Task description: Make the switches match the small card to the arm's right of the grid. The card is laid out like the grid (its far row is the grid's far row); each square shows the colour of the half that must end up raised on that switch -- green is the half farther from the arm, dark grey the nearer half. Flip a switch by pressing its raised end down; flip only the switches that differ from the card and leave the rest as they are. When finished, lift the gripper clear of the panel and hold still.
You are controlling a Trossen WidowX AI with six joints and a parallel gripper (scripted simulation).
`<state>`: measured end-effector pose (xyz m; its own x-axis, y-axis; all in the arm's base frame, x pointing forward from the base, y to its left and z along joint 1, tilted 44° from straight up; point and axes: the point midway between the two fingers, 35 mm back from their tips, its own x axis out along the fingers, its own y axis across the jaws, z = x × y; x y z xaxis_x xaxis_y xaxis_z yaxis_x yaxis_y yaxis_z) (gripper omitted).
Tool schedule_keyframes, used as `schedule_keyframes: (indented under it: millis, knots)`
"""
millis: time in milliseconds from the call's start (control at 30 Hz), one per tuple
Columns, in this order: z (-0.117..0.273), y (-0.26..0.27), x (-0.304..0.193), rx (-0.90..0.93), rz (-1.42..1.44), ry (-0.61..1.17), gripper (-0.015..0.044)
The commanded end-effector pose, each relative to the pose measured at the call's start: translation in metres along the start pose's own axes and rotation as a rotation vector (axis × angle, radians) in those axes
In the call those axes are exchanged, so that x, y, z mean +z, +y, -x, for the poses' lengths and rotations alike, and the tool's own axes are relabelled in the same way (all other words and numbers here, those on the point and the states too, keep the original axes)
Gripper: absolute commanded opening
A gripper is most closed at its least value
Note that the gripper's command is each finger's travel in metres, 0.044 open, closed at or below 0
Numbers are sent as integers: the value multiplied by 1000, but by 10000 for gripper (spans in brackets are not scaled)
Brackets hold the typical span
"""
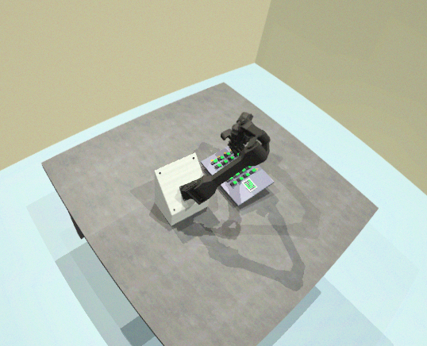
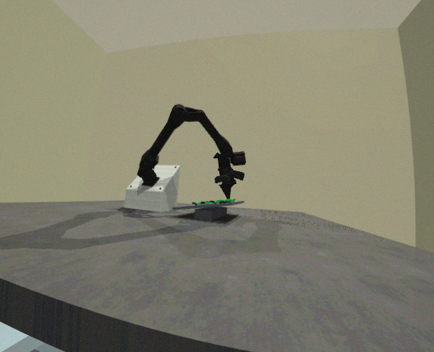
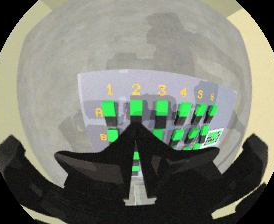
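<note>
The lilac panel (image 1: 241, 197) (image 2: 181, 207) (image 3: 94, 84) carries rows of green and dark grey switches. My gripper (image 2: 227, 197) (image 3: 135, 125) is shut and empty. It points down, with its tips at or just above the far part of the panel. In the wrist view the tips overlap the near, dark part of switch A2 (image 3: 136, 107), and whether they touch it I cannot tell. Switches A1 (image 3: 108, 108) and A3 (image 3: 161, 107) show on either side. The fingers hide B2 and much of the nearer rows. The small card (image 1: 249, 185) (image 3: 212, 137) lies right of the grid; its squares are too small to read reliably.
The white wedge-shaped base (image 1: 178, 178) (image 2: 150, 200) stands at the panel's near side. The arm's forearm (image 1: 229, 171) passes over the middle of the panel in the top view and hides part of the grid. A dark block (image 2: 210, 213) supports the panel.
</note>
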<state>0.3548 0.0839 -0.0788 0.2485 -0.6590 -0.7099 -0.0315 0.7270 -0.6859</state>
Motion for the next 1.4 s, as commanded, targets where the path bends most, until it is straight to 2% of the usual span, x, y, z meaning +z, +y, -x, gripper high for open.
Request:
schedule_keyframes:
  millis: [0, 1367]
  knots:
    - [-1, -1, 0, -5, 3, -2, 0]
    - [-6, -1, 0, -5, 3, -2, 0]
